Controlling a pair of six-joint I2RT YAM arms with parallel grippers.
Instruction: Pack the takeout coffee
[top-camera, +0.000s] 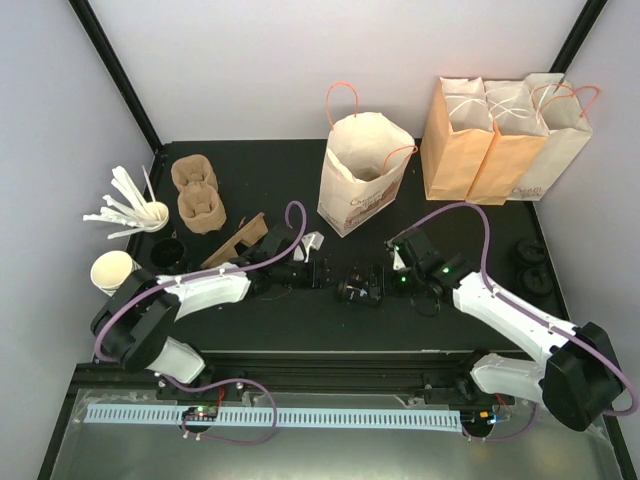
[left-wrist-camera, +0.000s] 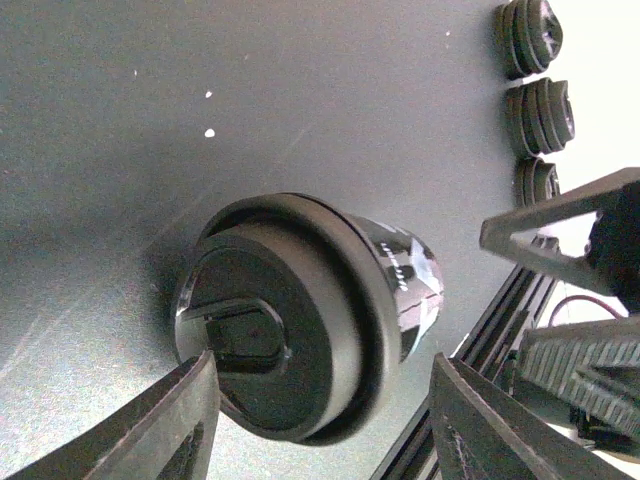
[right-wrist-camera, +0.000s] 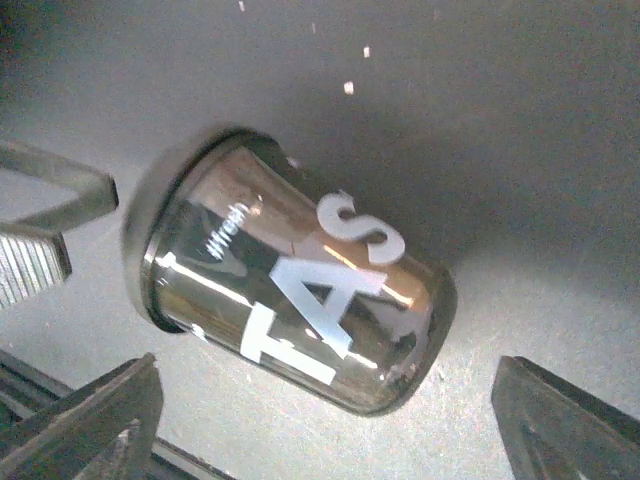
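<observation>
takeout coffee (right-wrist-camera: 300, 300) lying sideways on desk (top-camera: 270, 180), lid (left-wrist-camera: 300, 290) on, between left end effector (left-wrist-camera: 320, 385) and right end effector (right-wrist-camera: 325, 395). Both spread wide, holding nothing. White "TAS" readable on cup wall; smaller print too blurred.

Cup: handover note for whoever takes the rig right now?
Cup: lidded, seemingly on its side on the table, between both claws, in front of the open bag.
Left claw: open, fingers either side of the cup, no grip.
Right claw: open, straddling the cup, no grip.
Done: nothing packed.
Left: grasp the cup, put it in the bag.
</observation>
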